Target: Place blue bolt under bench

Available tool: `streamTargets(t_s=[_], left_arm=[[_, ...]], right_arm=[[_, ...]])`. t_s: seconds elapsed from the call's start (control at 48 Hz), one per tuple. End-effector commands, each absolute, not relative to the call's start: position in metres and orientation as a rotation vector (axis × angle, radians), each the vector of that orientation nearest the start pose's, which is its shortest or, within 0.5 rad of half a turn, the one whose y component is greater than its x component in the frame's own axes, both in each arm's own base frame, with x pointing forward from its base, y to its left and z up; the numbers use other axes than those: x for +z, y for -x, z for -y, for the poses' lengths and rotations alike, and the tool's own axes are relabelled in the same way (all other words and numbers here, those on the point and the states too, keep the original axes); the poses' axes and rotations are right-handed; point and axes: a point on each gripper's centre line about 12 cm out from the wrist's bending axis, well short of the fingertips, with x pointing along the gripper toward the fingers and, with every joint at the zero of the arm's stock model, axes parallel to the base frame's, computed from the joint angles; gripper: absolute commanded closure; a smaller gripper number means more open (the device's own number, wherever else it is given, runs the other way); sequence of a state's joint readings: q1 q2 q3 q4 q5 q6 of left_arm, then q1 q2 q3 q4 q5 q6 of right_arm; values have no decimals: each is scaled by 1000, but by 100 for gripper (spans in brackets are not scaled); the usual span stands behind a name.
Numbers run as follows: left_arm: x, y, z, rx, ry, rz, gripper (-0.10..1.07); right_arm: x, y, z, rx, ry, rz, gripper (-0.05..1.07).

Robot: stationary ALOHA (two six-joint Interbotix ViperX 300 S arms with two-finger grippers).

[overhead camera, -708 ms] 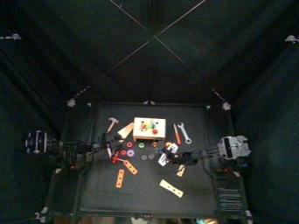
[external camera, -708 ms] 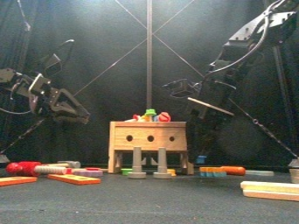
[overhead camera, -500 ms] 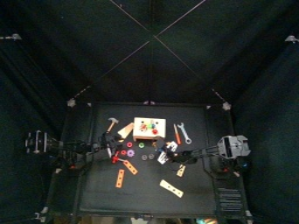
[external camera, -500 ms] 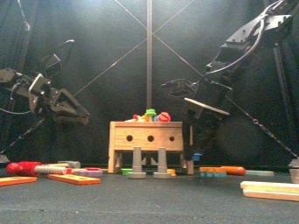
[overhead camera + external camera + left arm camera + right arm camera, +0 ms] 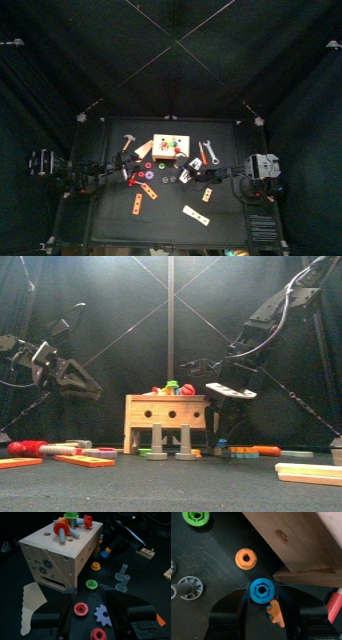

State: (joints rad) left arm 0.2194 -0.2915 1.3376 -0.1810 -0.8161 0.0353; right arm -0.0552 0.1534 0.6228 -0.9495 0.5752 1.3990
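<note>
Your right end effector (image 5: 261, 604) hangs with jaws spread over the round blue bolt (image 5: 260, 589), which lies flat on the matte black desk (image 5: 211, 542) beside the pale wooden bench (image 5: 308, 537). An orange hex nut (image 5: 246, 558) sits near. Left end effector (image 5: 93, 609): jaws apart, empty.

The small table (image 5: 167, 215) is seen from high above in the top view, the wooden bench (image 5: 168, 416) is faced level and close from the front edge, and that bench (image 5: 57, 554) is shared, nearer still, by both wrist views.
</note>
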Motion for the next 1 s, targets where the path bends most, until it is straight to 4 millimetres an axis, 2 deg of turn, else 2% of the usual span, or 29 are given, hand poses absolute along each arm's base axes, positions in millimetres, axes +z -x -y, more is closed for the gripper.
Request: streamTargets(t_s=[0.0,0.271,0.5,0.646,0.979], left_arm=[[146,-228,-68,365,100,-217,17],[146,-228,-67,363,102,-225,17],[146,-228,-67,363,101,-223,17],[146,-228,-67,363,102,-225,17],[146,-229,-65,344,91,-227,17]], right_arm=[[120,-368,76,-730,-246,-924,32],[116,-368,78,-729,-239,-932,17],[120,-369,77,-726,-236,-922,16],[129,-370,75,-719,-243,-897,16],[150,-385,46,-639,-235,-841,16]])
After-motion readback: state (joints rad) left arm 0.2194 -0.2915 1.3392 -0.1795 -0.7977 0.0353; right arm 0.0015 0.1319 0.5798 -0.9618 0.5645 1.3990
